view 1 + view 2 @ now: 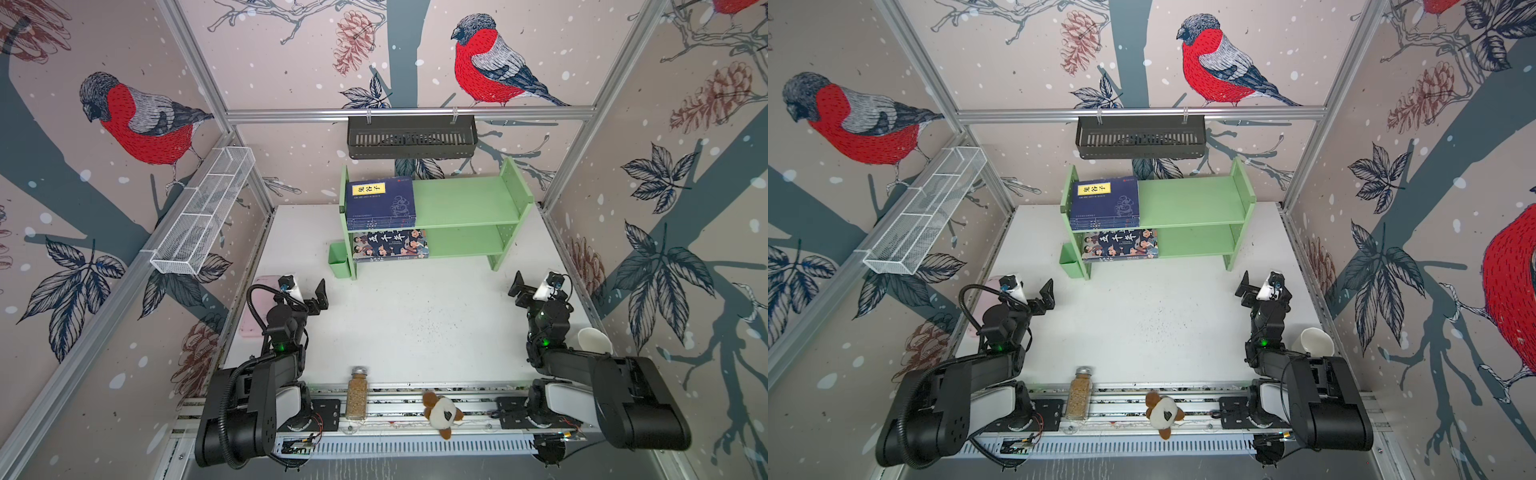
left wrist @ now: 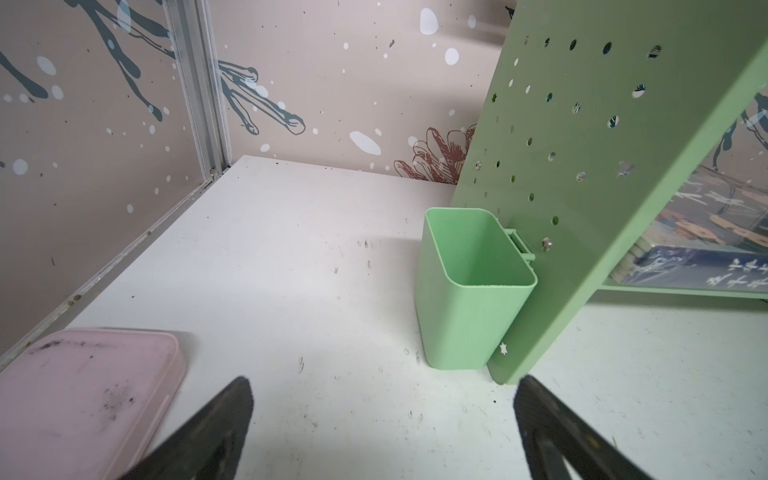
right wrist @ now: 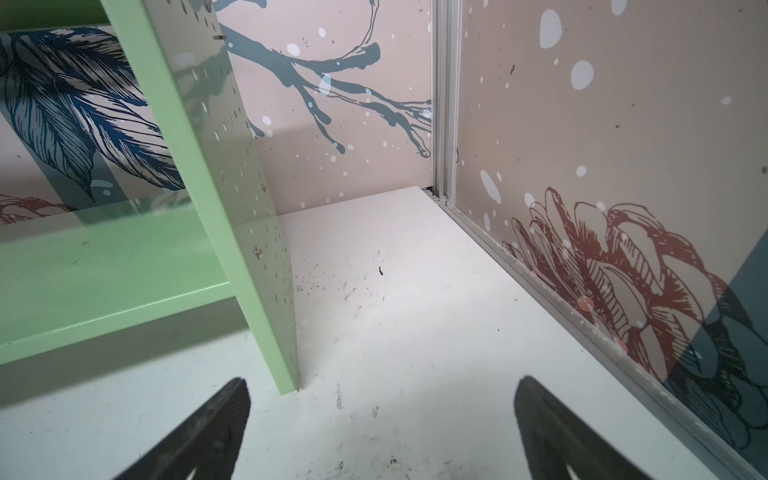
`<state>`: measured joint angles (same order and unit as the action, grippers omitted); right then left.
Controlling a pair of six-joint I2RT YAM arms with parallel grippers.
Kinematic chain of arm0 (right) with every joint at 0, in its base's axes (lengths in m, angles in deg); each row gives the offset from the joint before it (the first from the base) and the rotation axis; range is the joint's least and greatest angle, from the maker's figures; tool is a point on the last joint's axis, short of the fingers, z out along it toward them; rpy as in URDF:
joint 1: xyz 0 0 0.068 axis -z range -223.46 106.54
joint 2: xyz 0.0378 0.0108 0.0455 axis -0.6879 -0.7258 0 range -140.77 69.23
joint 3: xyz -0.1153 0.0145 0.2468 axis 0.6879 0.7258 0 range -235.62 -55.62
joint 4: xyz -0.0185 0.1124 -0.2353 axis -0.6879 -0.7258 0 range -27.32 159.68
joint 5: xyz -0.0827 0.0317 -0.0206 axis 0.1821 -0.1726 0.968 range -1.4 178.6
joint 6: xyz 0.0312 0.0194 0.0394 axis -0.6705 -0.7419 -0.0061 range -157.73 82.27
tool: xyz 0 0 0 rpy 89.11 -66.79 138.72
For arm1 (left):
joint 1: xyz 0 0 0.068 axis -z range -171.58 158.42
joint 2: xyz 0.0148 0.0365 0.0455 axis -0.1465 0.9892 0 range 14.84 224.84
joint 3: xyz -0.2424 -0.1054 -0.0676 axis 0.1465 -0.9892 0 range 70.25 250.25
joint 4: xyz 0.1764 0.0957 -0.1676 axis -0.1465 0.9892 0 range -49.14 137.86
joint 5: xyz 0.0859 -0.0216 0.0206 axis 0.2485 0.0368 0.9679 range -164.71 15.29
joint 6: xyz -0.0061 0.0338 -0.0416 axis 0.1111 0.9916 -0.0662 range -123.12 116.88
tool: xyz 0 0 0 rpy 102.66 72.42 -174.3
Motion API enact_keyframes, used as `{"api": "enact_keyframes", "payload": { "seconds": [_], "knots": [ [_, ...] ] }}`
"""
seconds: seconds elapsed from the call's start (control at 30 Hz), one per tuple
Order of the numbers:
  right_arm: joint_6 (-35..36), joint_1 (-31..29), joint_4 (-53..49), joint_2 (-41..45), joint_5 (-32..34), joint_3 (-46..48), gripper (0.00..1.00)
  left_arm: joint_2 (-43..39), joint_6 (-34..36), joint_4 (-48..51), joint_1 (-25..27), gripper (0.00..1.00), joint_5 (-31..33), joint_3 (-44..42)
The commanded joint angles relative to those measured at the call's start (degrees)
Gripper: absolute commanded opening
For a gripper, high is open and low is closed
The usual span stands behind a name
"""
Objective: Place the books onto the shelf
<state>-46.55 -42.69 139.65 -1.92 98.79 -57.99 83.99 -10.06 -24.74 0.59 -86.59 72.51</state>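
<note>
Closest to the camera, a metal rail (image 1: 415, 405) crosses the front of the table (image 1: 415, 324). On it stands a jar (image 1: 356, 392) of brown grains with a silver cap, and to its right lies a brown-and-white plush toy (image 1: 442, 413).

At the far left a white wire basket (image 1: 203, 212) hangs on the side wall. Below it a pink tray (image 1: 251, 320) lies flat at the table's left edge, partly hidden by the left arm. The left hand (image 2: 384, 379) is held low over the table beside the tray. Its fingers are spread wide apart with nothing between them. It points toward the green cup (image 2: 469, 291) hooked on the left side panel of the shelf (image 2: 582, 145).

The shelf stands at the back of the table against the rear wall. A stack of navy-blue books (image 1: 380, 201), the top one with a yellow title label, lies flat at the left end of the top board, against the left panel. Right underneath, on the lower board, lies the cartoon book (image 1: 390, 243), also flat and at the left end. Above the shelf a black basket (image 1: 411, 141) hangs from the back rail.

Further right, the right hand (image 3: 382, 379) is held low over the table in front of the shelf's right panel, fingers likewise wide apart and holding nothing. A white cup (image 1: 594, 340) sits at the table's right edge beside the right arm.
</note>
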Motion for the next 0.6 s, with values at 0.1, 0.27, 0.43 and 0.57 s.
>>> {"api": "enact_keyframes", "payload": {
  "seconds": [0.1,0.27,0.43,0.57],
  "knots": [
    [1.79,-0.06,14.24,-4.84,-1.57,2.36,1.0,4.67,2.03,-16.42,-0.16,0.98,1.17,-1.2],
    [1.87,-0.07,24.21,-13.41,-2.07,3.37,1.0,13.99,0.27,-28.5,-0.16,0.98,2.64,-2.07],
    [1.64,0.19,27.51,-15.31,-2.24,3.58,1.0,22.02,0.3,-37.75,-0.16,0.99,2.26,-2.73],
    [0.77,1.03,16.8,-12.56,-2.65,-0.03,1.0,23.84,0.35,-37.58,-0.16,0.99,1.77,-1.61]
  ]
}}
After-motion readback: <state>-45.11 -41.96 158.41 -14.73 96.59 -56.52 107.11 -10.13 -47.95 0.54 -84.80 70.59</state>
